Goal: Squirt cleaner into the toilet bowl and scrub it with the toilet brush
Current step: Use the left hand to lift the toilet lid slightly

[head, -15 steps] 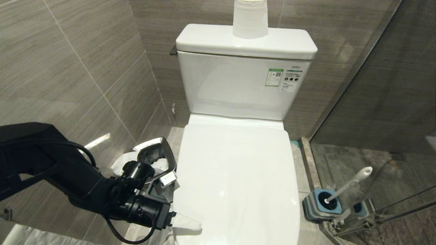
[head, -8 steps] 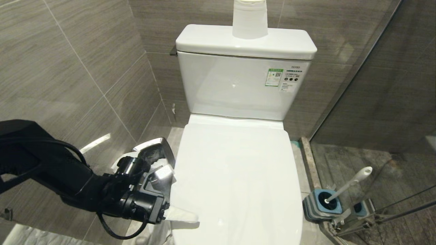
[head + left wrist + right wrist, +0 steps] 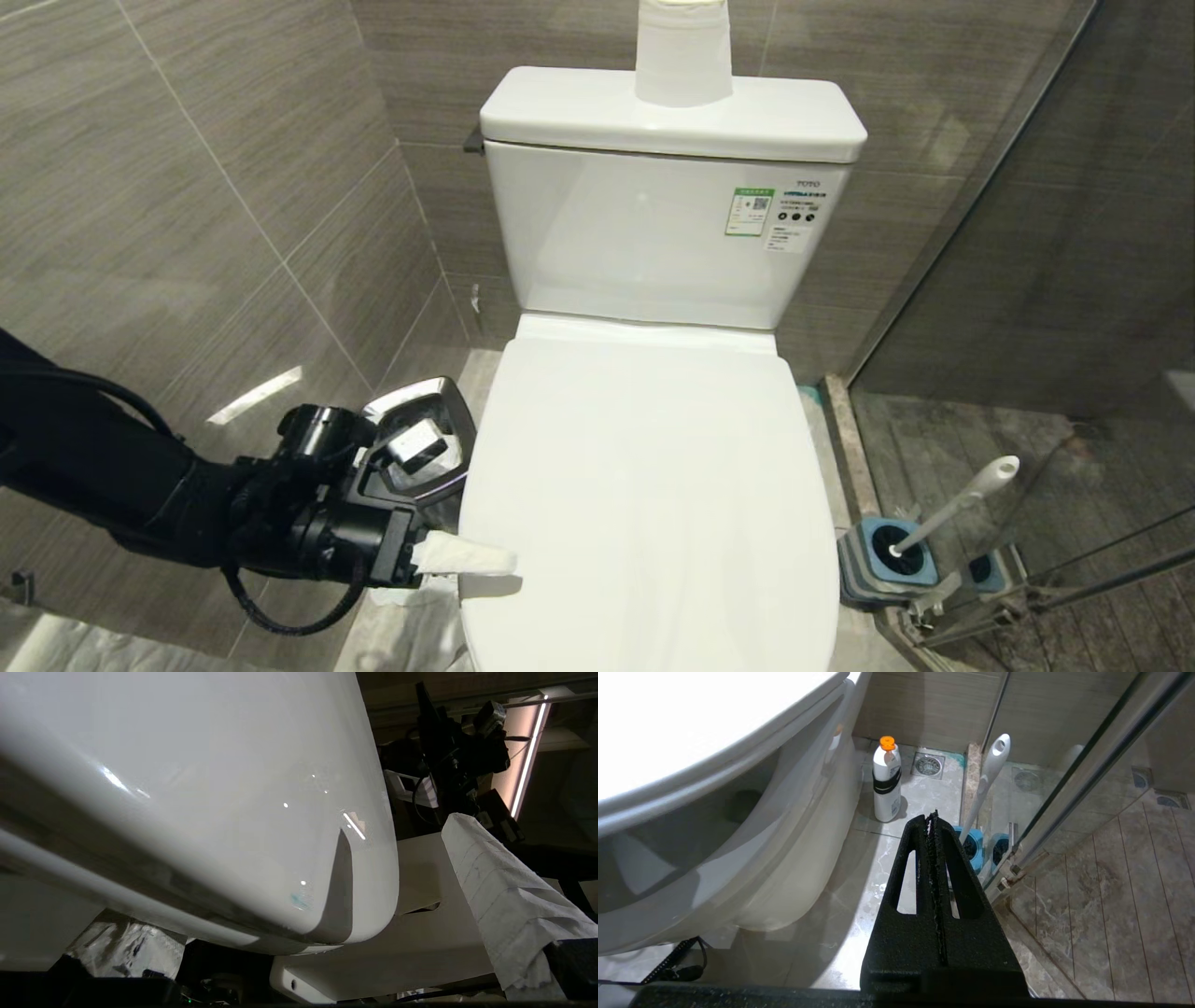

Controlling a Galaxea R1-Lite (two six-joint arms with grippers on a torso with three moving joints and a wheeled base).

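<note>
The toilet's white lid (image 3: 644, 485) is partly raised, so some of the inside of the toilet bowl can be seen; its outer wall (image 3: 798, 868) shows in the right wrist view. My left gripper (image 3: 448, 565) is open at the lid's front left edge, one paper-wrapped finger (image 3: 495, 896) lying over the lid. The toilet brush (image 3: 957, 504) leans in its blue holder (image 3: 887, 560) on the floor to the toilet's right. The cleaner (image 3: 886, 784), a white bottle with an orange cap, stands by the toilet's base. My right gripper (image 3: 933, 816) is shut and empty, low beside the toilet.
A steel waste bin (image 3: 420, 439) stands on the floor left of the toilet, just behind my left wrist. A white paper roll (image 3: 683, 51) sits on the tank lid. A glass shower partition (image 3: 1027, 373) closes off the right side, and a tiled wall the left.
My left arm has drawn back to the left, and its wrapped finger now reaches less far over the lid's edge. More of the bin shows. The right arm has not moved.
</note>
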